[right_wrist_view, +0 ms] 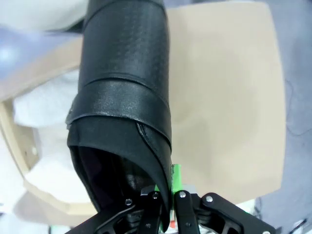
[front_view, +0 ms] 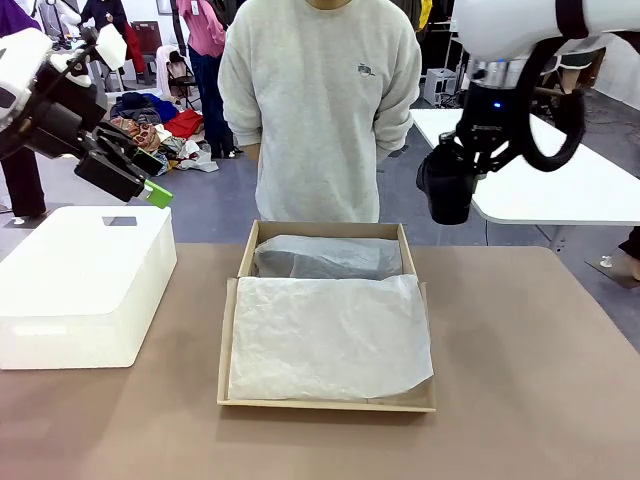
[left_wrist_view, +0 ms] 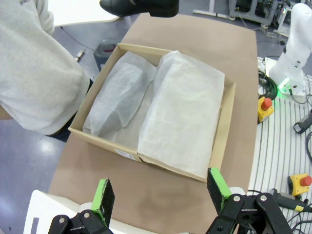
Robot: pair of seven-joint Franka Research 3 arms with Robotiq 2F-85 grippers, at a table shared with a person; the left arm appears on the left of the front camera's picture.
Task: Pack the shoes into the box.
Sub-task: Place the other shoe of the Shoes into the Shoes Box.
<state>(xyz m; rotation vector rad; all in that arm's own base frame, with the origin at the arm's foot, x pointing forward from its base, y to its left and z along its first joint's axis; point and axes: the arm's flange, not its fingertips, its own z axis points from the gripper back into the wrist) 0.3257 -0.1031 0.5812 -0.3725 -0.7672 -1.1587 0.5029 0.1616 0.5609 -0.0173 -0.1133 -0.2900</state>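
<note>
**One shoe gripped aloft, lined box at centre**

The right fingers (right_wrist_view: 176,178) are clamped on the collar of one black shoe (right_wrist_view: 124,97), which hangs toe-down in the upper right of the front view. The left fingers (left_wrist_view: 103,195) stand wide apart at upper left, holding nothing. The box (front_view: 228,340) sits mid-frame on the bench (front_view: 520,380), with tissue paper (front_view: 330,335) spread inside it.

No readable text on my feeds.
I see a small dark emblem (front_view: 365,70) on the person's grey sweatshirt (front_view: 320,120) and a white sticker (left_wrist_view: 127,154) on the outer wall of the box (left_wrist_view: 225,127), both too small for me to read.
</note>
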